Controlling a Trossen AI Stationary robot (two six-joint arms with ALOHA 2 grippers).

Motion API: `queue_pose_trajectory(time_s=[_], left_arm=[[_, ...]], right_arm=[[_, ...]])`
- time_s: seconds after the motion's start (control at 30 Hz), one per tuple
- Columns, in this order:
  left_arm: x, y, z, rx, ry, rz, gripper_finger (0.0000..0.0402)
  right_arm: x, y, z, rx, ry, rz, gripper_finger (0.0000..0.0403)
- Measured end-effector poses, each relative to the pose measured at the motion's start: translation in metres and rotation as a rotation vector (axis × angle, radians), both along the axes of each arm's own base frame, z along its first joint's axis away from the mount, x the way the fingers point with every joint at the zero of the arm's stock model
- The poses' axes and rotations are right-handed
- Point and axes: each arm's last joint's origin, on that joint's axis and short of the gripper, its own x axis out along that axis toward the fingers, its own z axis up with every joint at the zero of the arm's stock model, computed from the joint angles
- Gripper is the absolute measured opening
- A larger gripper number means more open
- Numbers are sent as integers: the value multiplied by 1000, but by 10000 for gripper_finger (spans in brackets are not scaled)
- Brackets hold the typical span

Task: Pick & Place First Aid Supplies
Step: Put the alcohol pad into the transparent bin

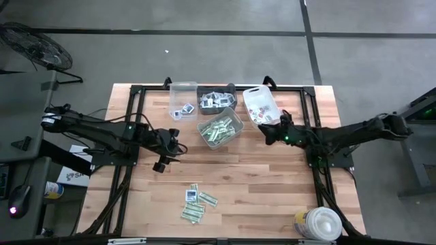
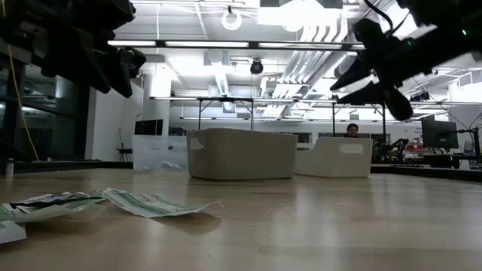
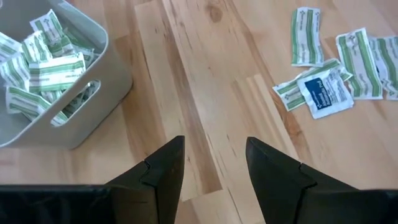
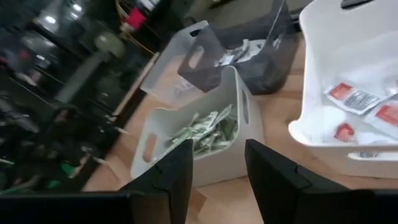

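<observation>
So the loose packets (image 1: 195, 203) lie on bare wood near the table's front edge, nearer the left gripper (image 1: 165, 151), which hangs part-open and empty; right gripper (image 1: 270, 131), part-open and empty too, sits by the bins.

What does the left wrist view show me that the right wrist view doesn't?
Only the left wrist view shows the loose packets lying on the bare wooden table, green-and-white strips plus one squarish blue-printed one, ahead of the open, empty left gripper. Only the right wrist view shows the white bin holding red-printed packets, the dark bin, the clear bin and the open right gripper. Both show the grey bin of green-and-white strips.
</observation>
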Motion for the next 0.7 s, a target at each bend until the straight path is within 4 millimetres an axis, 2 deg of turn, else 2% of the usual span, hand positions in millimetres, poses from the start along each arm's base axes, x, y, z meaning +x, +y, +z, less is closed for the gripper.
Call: queue_pose_trajectory(time_s=[0.13,0.47,0.7], left_arm=[[0,0,0,-26,3,29,170],[3,2,3,-34,-39,114,170],[7,2,6,-51,-86,180,170]], right_arm=[[-13,0,-16,-12,-84,7,140],[-52,0,-28,-90,-261,74,139],[-65,2,-27,-166,-223,166,139]])
